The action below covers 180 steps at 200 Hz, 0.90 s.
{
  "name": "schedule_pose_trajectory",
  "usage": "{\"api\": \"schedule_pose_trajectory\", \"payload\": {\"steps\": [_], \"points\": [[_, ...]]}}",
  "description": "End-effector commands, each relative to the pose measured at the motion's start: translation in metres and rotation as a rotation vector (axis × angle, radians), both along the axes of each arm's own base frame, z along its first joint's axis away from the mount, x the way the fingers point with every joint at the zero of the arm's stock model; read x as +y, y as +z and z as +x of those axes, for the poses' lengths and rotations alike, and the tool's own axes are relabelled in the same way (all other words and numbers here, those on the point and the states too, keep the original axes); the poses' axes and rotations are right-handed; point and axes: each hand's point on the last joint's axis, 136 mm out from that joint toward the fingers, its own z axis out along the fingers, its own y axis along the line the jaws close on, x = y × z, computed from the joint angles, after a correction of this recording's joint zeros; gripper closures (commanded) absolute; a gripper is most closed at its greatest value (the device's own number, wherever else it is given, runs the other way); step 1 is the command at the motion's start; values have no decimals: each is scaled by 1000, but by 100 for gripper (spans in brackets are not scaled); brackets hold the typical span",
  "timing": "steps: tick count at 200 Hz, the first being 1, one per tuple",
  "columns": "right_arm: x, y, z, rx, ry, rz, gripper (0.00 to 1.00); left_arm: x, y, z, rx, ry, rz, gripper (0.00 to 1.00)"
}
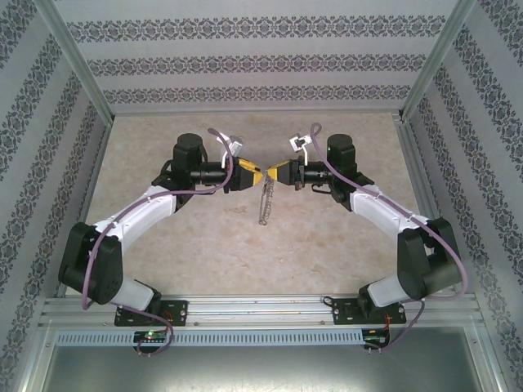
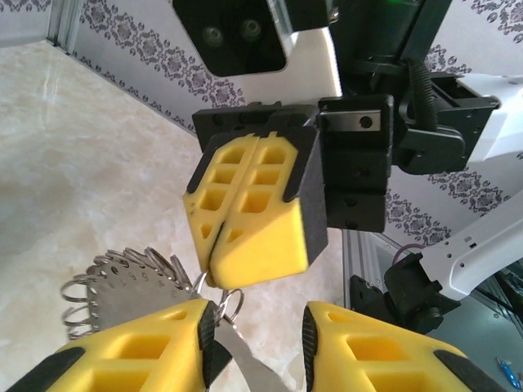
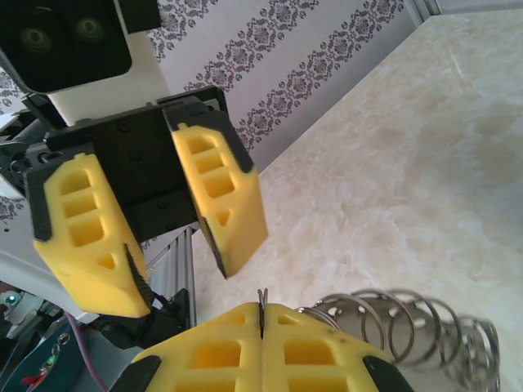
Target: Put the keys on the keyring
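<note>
Keyring [image 1: 264, 204] is a thin grey metal hoop hanging edge-on in the top view, off the counter [image 1: 180, 245], over its middle and a bit toward the far edge, right where the two end effectors meet. Left wrist view: keyring [image 2: 122, 278] rim is fringed with many small flat silvery tabs with rounded tips and wire loops, fanned out. A small split ring [image 2: 231, 300] sits at the pinch point, and a flat pale grey strip [image 2: 245, 367] runs down from it; can't tell whether that is a key. Right wrist view: keyring [image 3: 409, 322] reads as a row of overlapping shiny wire coils, some with punched tabs. Right end effector [image 1: 272, 175] [image 2: 214, 273] [image 3: 261, 318] is clenched, fingers pressed flat together, with a thin metal edge of the keyring poking out of the seam. Left end effector [image 1: 255, 175] [image 2: 257, 327] [image 3: 184, 282] is released, with a clear gap between its fingers, tip to tip with the right one. Its left finger [image 2: 155, 347] sits just in front of the tabs; contact unclear. Fingers are yellow plastic with rectangular cut-out pockets and black pads, on black mounts. Counter is glossy beige marble-pattern. Walls [image 1: 261, 61] are pale with dark floral bands, framed by aluminium rails.
</note>
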Motion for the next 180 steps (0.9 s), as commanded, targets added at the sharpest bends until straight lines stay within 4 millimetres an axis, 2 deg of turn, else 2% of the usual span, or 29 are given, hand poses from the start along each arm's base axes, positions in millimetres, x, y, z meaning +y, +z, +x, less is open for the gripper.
{"api": "schedule_pose_trajectory", "payload": {"steps": [1,118,153,180], "points": [[5,21,-4,-81,51,32,100,-1,8,1,-7,-27,-15,65],[11,26,-9,-94,66,36,100,-6,9,10,13,-35,-53,67],[12,25,-8,-94,67,35,100,-8,12,10,14,-44,-72,70],[13,24,-7,-92,64,33,100,-10,12,8,23,-63,-82,78]]}}
